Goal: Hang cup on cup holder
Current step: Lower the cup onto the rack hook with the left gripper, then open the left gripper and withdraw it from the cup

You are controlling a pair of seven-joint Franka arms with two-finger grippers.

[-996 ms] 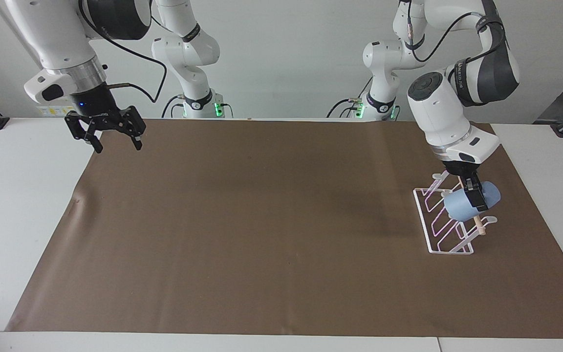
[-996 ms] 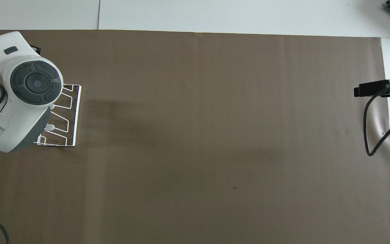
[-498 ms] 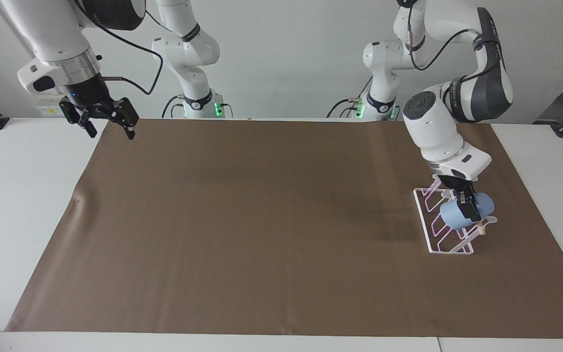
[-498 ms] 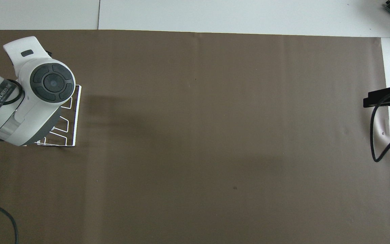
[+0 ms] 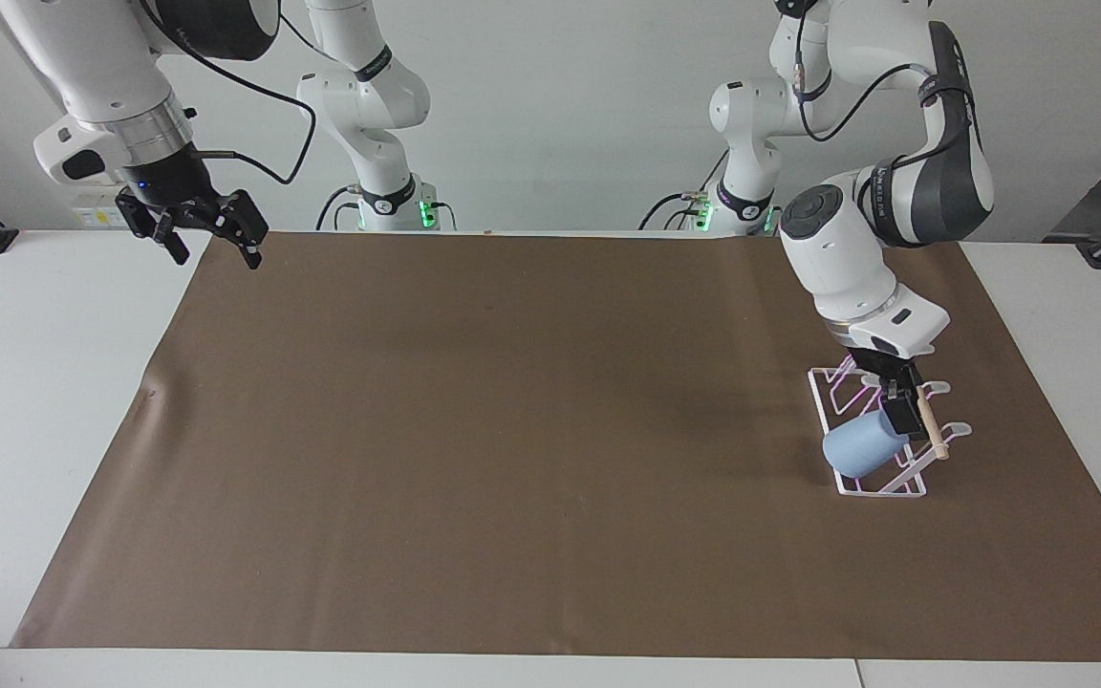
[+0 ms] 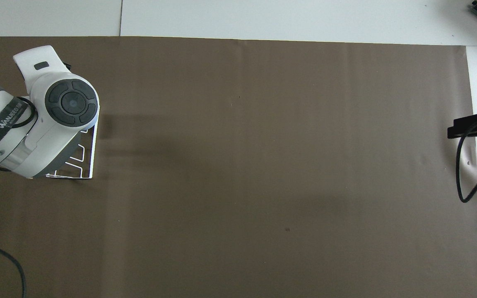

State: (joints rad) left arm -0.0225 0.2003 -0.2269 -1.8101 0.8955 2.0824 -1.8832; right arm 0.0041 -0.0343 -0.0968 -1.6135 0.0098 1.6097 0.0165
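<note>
We start at the left gripper [image 5: 900,409], low over the middle of the cup holder [image 5: 880,492] at the left arm's end of the worktop [image 5: 512,430]. Whether it is apart or clamped we cannot tell; it sits right against the upper end of the cup [image 5: 859,449]. In the facing view the blue cup lies at about eight o'clock from that gripper. It is tilted on the slanted wire prongs below the wooden dowel bar [image 5: 929,430], with its long axis running roughly eight to two o'clock. We judge the coming move depends on pulling back along that two o'clock line without dragging the cup. From overhead the arm hides the cup. The right gripper [image 5: 213,250] waits well apart over the worktop's other end, jaws apart and empty.
</note>
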